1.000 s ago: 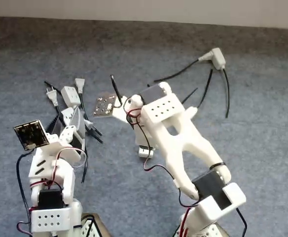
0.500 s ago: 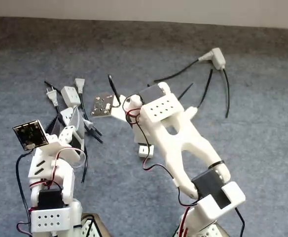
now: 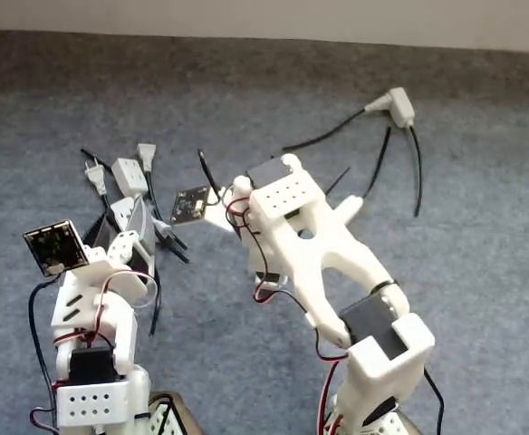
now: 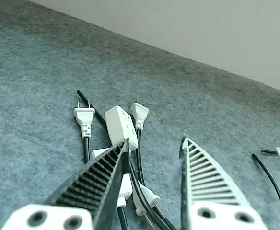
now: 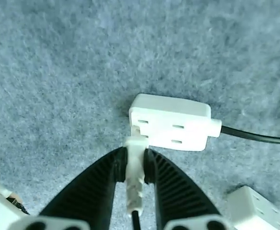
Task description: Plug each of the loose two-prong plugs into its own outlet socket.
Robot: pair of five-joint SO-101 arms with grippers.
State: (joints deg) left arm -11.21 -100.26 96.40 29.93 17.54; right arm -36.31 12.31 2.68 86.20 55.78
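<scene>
The right gripper [image 5: 135, 155] is seen clamped on a white two-prong plug [image 5: 134, 175], which is gripped by its body between the black fingers [image 5: 98, 186]. The plug's front end is set against the slotted face of a white outlet block [image 5: 173, 125] lying on the grey carpet [image 5: 58, 72] (how far the prongs are in cannot be told). A black cord [image 5: 255, 135] is seen running from the block's other end. The left gripper [image 4: 154, 143] is held with its jaws apart above a cluster of parts. There a second outlet block [image 4: 121, 125] is flanked by a first loose plug [image 4: 84, 116] just beside it and a second loose plug [image 4: 139, 111] at its other side. In the high view an angled plug [image 3: 396, 107] is seen well apart from both arms.
</scene>
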